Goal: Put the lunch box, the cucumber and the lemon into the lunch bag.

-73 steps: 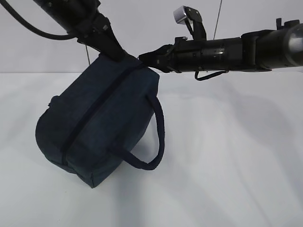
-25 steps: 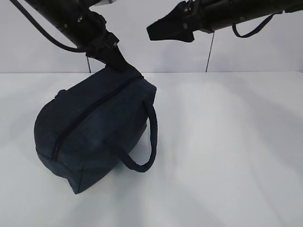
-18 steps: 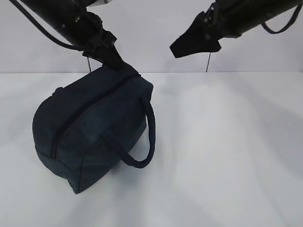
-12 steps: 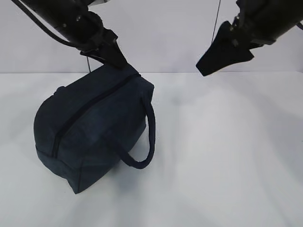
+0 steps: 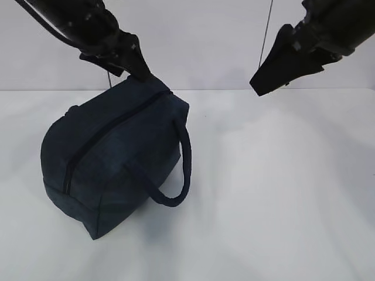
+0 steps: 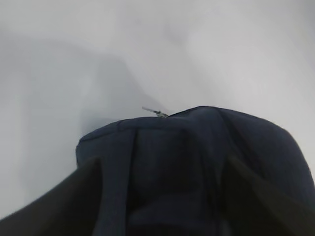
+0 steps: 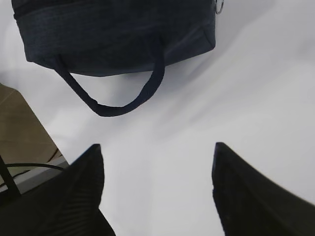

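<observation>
The dark navy lunch bag (image 5: 117, 158) lies on the white table with its black zipper (image 5: 111, 129) closed and a loop handle (image 5: 176, 175) hanging in front. My left gripper (image 5: 140, 73) is at the bag's far top end; in the left wrist view (image 6: 162, 164) its jaws stand wide apart on either side of the bag's end (image 6: 197, 147). My right gripper (image 5: 263, 88) is open and empty, raised to the bag's right. The right wrist view shows the right gripper (image 7: 156, 146) over bare table, with the bag (image 7: 113, 34) beyond. The lunch box, cucumber and lemon are out of view.
The white table (image 5: 281, 193) stretches to the right of and in front of the bag. In the right wrist view the table's edge and brown floor (image 7: 19, 123) with a black cable show at the left. The silver ring pull (image 7: 220, 7) is at the bag's end.
The bag, first held up tilted, now rests on the table. My right gripper left the bag's top and swung up and right. My left gripper shifted slightly down and left.
</observation>
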Controlling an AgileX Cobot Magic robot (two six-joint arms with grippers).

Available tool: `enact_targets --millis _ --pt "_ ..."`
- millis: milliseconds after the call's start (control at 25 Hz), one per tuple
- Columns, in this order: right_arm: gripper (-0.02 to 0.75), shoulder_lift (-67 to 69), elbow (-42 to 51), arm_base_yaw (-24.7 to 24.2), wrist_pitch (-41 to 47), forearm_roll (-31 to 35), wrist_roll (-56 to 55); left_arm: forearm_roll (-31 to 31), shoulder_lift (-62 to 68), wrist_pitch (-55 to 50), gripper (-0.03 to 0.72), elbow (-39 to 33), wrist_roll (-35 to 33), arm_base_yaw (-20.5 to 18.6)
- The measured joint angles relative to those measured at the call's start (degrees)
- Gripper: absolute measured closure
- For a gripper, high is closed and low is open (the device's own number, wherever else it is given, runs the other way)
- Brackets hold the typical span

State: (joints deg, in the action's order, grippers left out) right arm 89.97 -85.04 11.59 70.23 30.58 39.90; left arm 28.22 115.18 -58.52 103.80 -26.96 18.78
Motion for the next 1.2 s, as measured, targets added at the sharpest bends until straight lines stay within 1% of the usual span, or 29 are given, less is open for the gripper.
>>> enact_targets --millis 120,280,360,440,520,680,800,880,1000,1200 --pt "0.217 -0.6 0.0 0.0 0.0 -0.1 -1.8 -3.1 -3.2 -0.5 0.143 0.0 0.6 0.0" --pt "0.217 -1.8 0.2 0.0 0.0 -0.6 -5.4 -4.4 -8.9 -3.9 0.142 0.0 1.2 0.0" --pt "0.217 -2.6 0.8 0.0 0.1 -2.4 -8.3 -5.0 -11.9 -7.0 0.142 0.0 2.1 0.0" --pt "0.217 -3.8 1.9 0.0 0.2 -5.5 -12.4 -6.6 -15.0 -10.9 0.142 0.0 3.3 0.0" --pt "0.217 -5.3 3.2 0.0 0.3 -8.4 -15.8 -9.1 -17.8 -12.2 0.151 0.0 5.8 0.0" --pt "0.217 -10.5 7.1 0.0 0.4 -12.3 -20.6 -14.7 -24.4 -12.9 0.185 0.0 13.3 0.0" --pt "0.217 -15.1 9.9 0.0 0.6 -13.8 -22.6 -15.4 -30.0 -13.3 0.202 -0.3 15.4 0.0" --pt "0.217 -18.1 11.5 0.0 0.6 -15.1 -23.9 -15.4 -34.6 -13.3 0.208 -2.4 15.8 0.0" --pt "0.217 -23.6 14.0 0.0 1.0 -17.7 -25.2 -15.5 -41.5 -13.5 0.210 -8.6 15.9 0.0" --pt "0.216 -32.5 17.1 0.0 1.3 -22.1 -28.5 -15.5 -54.0 -13.6 0.211 -23.8 16.7 0.0"
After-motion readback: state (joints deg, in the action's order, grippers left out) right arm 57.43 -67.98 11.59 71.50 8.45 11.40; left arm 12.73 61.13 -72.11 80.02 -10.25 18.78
